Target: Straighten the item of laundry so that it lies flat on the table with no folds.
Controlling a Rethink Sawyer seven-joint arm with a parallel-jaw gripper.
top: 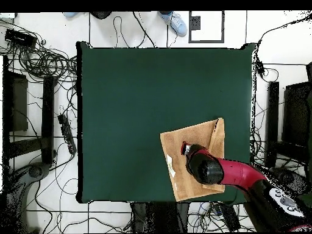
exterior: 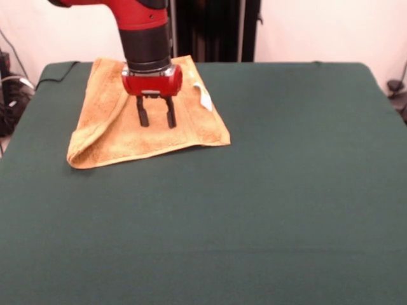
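Towel: the golden-orange towel lies at the table's far side in the front view, near the robot's edge, and we see it mostly spread in a single layer, with a fold along its left side and a thin, single near hem.

Tag: a small white tag shows on the right-hand edge.

Table: the green table is bare across most of its width (plenty of room to spread the cloth).

Gripper: the gripper hangs over the middle of the towel, its two dark fingers parted with a clear gap and nothing between them; we cannot tell whether the tips touch the terry or sit just above it.

Risk: pinching here, mid-cloth, we judge likely to grab only the single layer there, so a pull would drag the whole towel instead of opening the fold.

Risk two: the towel sits close to the robot-side edge, so a pull that way could slide it off.

Hidden: in the overhead view the arm covers the towel's middle, so the cloth is masked there.
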